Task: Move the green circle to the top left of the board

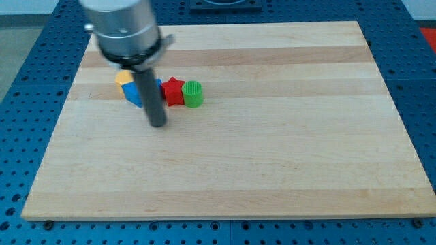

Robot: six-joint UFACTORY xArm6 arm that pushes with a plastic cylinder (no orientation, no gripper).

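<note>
The green circle (193, 94) stands on the wooden board (272, 150) in the upper left part, at the right end of a tight row of blocks. Touching its left side is a red star-shaped block (174, 90). Further left a blue block (134, 94) and a yellow block (124, 77) are partly hidden behind my rod. My tip (158, 124) rests on the board below the row, to the lower left of the green circle and apart from it.
The arm's grey cylindrical body (126, 27) hangs over the board's top left corner and hides part of it. A blue perforated table (20, 102) surrounds the board on all sides.
</note>
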